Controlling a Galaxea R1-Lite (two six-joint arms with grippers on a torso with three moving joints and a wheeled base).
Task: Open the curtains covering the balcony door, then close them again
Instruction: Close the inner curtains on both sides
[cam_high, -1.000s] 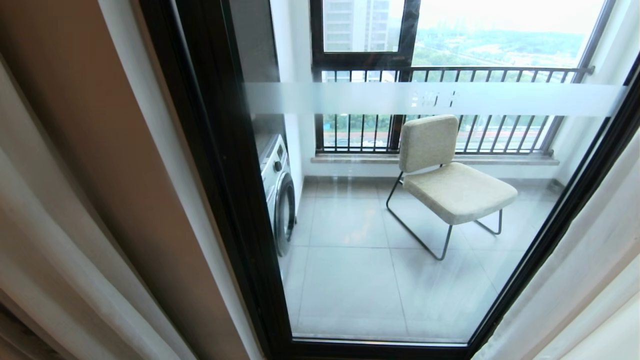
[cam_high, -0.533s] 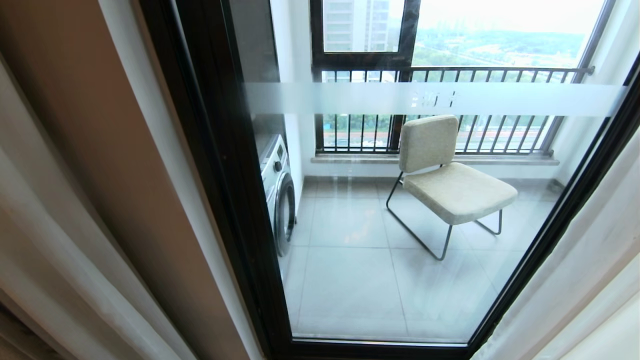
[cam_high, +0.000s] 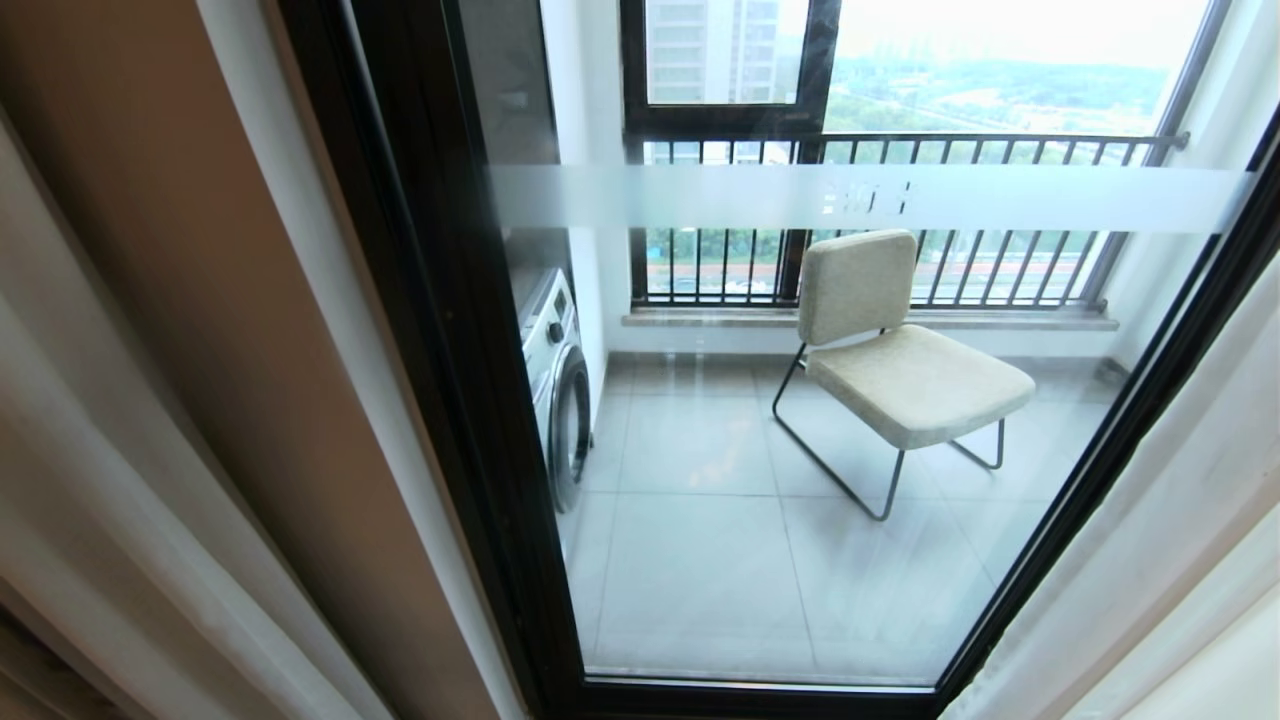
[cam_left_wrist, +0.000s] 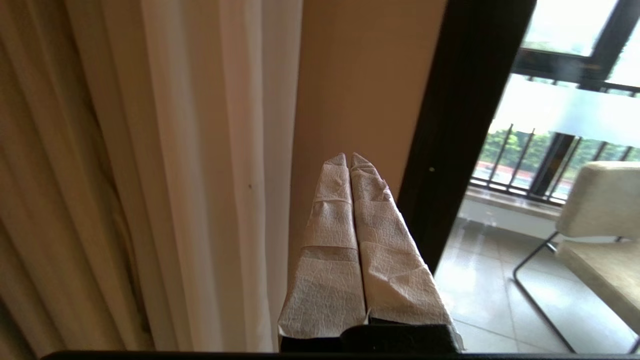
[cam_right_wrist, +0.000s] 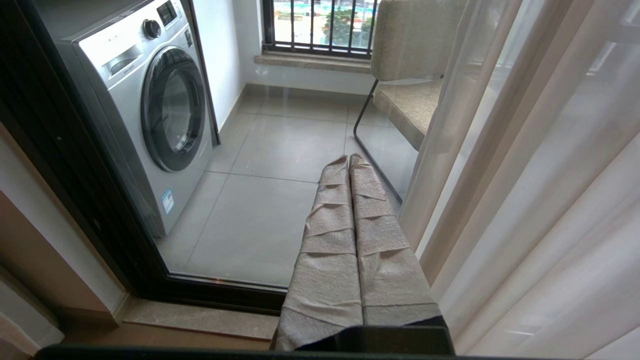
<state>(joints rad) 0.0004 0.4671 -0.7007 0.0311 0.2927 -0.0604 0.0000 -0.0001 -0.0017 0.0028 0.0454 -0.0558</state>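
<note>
Beyond the glass of the balcony door (cam_high: 760, 480) we saw a tiled balcony with a chair (cam_high: 890, 350) and a washing machine (cam_high: 555, 380); the curtains (cam_high: 120, 520) hung gathered at both sides, leaving the glass uncovered; our left gripper (cam_left_wrist: 348, 159), clenched and empty, pointed at the wall just beside the left drape; our right gripper (cam_right_wrist: 348, 160), likewise clenched, sat near the right sheer (cam_right_wrist: 540, 165)

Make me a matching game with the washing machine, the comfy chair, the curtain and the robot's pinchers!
Things:
1. silver front-loading washing machine
2. beige cushioned chair on thin metal legs
3. white sheer curtain
4. left gripper

Matches:
a. bunched beside the tan wall
b. fingers pressed shut, holding nothing
c. against the balcony's left wall
d. before the barred railing

Pairs: 1-c, 2-d, 3-a, 4-b
</note>
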